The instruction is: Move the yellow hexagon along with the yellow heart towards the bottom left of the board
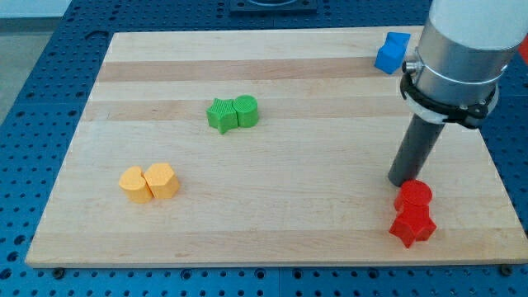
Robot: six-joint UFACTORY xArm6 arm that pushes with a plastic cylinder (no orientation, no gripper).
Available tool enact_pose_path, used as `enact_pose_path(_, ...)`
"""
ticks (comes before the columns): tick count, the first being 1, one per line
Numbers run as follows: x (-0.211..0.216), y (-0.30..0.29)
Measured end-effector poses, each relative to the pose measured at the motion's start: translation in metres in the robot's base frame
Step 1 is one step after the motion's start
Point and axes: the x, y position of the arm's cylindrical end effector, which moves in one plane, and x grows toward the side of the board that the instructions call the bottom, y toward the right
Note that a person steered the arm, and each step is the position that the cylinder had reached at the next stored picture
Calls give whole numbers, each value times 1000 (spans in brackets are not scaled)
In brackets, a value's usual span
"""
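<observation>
The yellow hexagon (135,185) and the yellow heart (162,180) sit touching side by side in the lower left of the frame, the hexagon on the right, already fairly near the bottom-left corner of the tabletop (272,74). My tip (402,181), the end effector here, is a plain rod with nothing to open or close; it rests on the board at the lower right, just above a red cylinder (413,196) and red star (412,225), well apart from the yellow pair. The approach looks to be the step in hand. Next I judge the tip must cross leftward, passing below the green star (220,115) and green cylinder (246,110), and come in behind the pair from the upper right. A blue block (392,52) stands upper right.
</observation>
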Motion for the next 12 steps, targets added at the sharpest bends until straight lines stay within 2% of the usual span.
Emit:
enact_pose_path(1,-13,-5)
enact_pose_path(4,-29,-139)
enact_pose_path(6,-29,-246)
enact_pose_path(8,-18,-323)
enact_pose_path(10,-9,-345)
enact_pose_path(12,-12,-309)
